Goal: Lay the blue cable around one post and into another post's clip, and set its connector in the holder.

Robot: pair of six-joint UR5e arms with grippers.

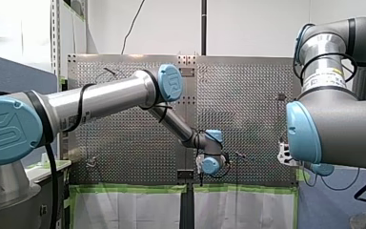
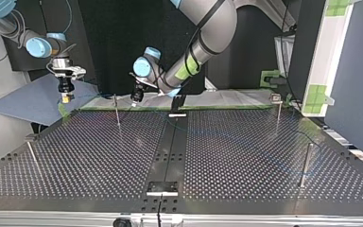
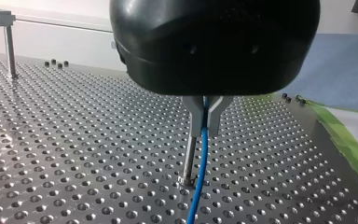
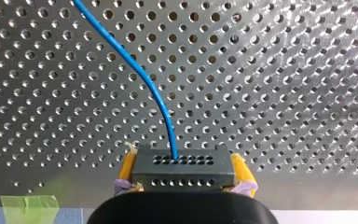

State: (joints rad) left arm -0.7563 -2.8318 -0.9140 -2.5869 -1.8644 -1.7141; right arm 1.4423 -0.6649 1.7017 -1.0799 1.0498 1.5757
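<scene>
The likeliest trouble is the blue cable [image 3: 202, 158] sliding past the wrong side of the post [image 3: 189, 156] it hangs just beside, or going taut between the arms and dragging through a grip. My left gripper [image 3: 206, 116] points down near the table [image 2: 246, 156]'s arm-side edge and pinches the cable. My right gripper [image 4: 184, 175], off that edge's corner, clamps the connector [image 4: 182, 161] between yellow pads.

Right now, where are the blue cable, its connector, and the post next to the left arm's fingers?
blue cable [image 3: 203, 158]: left wrist view, its hanging stretch.
connector [image 4: 182, 171]: right wrist view, its holed front face.
post [image 3: 189, 158]: left wrist view, middle of its shaft.
</scene>
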